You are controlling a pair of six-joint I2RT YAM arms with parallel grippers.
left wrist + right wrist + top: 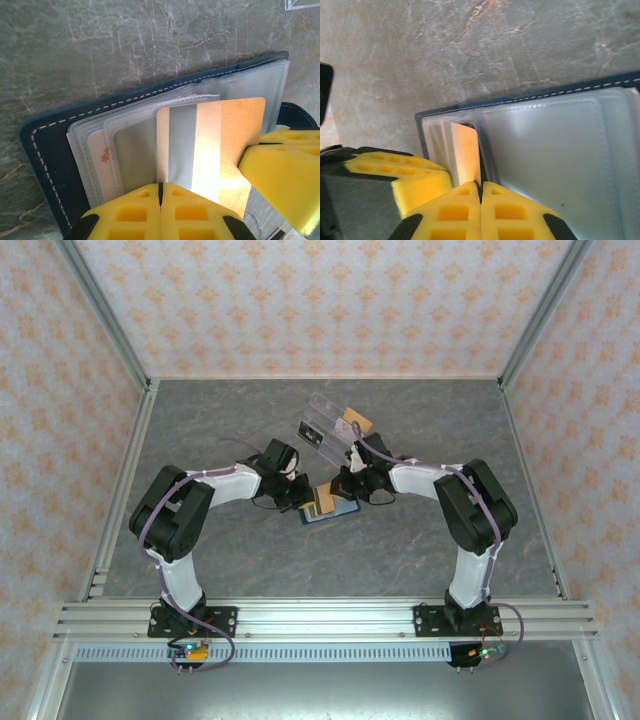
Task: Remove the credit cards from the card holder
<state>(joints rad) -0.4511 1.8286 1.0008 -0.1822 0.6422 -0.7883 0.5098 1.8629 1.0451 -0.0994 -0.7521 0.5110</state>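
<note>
orange card point(235, 135): likely light, stiff, slick | take hold: exposed 3 o'clock edge | right end effector clenched on it | left end effector clenched, hold unclear | card holder point(45, 145): looks floppy

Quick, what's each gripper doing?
Left gripper: closed; whether it holds anything cannot be told.
Right gripper: closed on card.

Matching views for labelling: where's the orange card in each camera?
Top external: orange card mid-table, on the card holder.
Left wrist: orange card right of centre, face-on, sticking out of the sleeves.
Right wrist: orange card a narrow sliver, lower left of centre.
Shared landmark: card holder's white-stitched navy edge.
</note>
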